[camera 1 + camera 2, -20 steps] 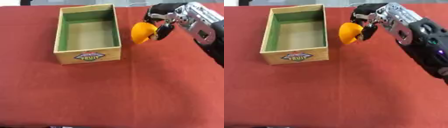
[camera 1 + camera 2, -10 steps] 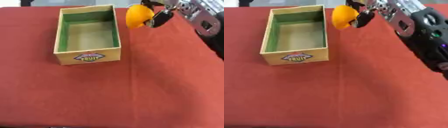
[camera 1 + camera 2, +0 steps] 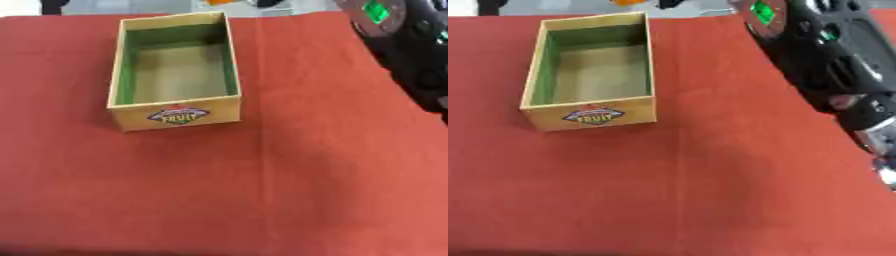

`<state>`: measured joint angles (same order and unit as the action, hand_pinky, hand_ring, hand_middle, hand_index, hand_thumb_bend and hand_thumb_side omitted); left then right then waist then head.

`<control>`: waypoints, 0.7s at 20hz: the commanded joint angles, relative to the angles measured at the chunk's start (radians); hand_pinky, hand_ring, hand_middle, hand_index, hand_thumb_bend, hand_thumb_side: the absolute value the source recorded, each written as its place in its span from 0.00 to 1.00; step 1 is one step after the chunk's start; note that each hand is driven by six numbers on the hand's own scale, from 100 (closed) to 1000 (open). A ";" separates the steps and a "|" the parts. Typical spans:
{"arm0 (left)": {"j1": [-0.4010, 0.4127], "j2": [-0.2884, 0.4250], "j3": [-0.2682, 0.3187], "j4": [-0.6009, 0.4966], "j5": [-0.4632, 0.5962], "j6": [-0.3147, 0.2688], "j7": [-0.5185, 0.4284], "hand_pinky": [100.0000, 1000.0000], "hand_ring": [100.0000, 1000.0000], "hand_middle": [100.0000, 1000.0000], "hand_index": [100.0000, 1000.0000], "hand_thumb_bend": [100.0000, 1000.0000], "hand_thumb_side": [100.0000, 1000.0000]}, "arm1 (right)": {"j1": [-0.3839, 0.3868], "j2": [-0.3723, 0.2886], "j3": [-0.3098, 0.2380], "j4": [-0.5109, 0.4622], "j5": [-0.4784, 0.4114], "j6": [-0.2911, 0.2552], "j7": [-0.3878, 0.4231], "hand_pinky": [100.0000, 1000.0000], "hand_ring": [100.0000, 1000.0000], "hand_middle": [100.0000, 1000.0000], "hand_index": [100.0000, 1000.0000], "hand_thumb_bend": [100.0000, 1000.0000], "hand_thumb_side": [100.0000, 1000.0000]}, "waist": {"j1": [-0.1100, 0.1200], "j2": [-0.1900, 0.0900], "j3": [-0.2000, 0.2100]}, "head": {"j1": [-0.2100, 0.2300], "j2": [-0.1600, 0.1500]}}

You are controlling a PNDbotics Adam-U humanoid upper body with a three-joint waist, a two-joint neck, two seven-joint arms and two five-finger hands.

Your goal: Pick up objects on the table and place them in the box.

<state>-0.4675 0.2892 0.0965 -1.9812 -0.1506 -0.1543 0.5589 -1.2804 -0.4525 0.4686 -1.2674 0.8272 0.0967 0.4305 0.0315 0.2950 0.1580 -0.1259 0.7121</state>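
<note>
Orange fruit (image 3: pixel 627 2) — a sliver at the top edge — fingers unseen.

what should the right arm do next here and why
Probably bring the right arm down toward the box, so that whatever it carries ends up over the open top. The box looks empty, its hand is cut off by the top edge with only a sliver of orange showing there, and nothing else lies on the red cloth to pick up.

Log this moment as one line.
box: empty, upright on red cloth | orange object: sliver at top edge | right arm: raised at right | hands: out of view
</note>
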 commanded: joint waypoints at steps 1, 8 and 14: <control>-0.018 0.008 -0.002 -0.019 0.002 -0.002 -0.005 0.53 0.56 0.60 0.75 0.00 0.86 | -0.037 0.047 -0.021 0.021 0.025 0.000 -0.016 0.62 0.56 0.26 0.49 0.00 0.15 | 0.003 -0.018 0.006 | -0.003 0.000; -0.023 0.000 -0.004 -0.019 0.008 -0.004 -0.008 0.53 0.56 0.60 0.75 0.00 0.85 | -0.017 0.150 -0.020 0.118 0.060 -0.006 -0.016 0.63 0.56 0.27 0.50 0.00 0.16 | 0.002 -0.009 0.019 | -0.013 -0.013; -0.026 -0.003 -0.004 -0.019 0.010 -0.006 -0.008 0.53 0.56 0.60 0.75 0.00 0.85 | 0.003 0.211 -0.033 0.222 0.101 -0.011 -0.030 0.63 0.57 0.28 0.51 0.00 0.15 | 0.002 -0.006 0.028 | -0.022 -0.014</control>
<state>-0.4773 0.2721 0.0907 -1.9812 -0.1410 -0.1585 0.5543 -1.2566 -0.2475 0.4508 -1.0540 0.9142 0.0862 0.4082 0.0298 0.3081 0.1846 -0.1441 0.7092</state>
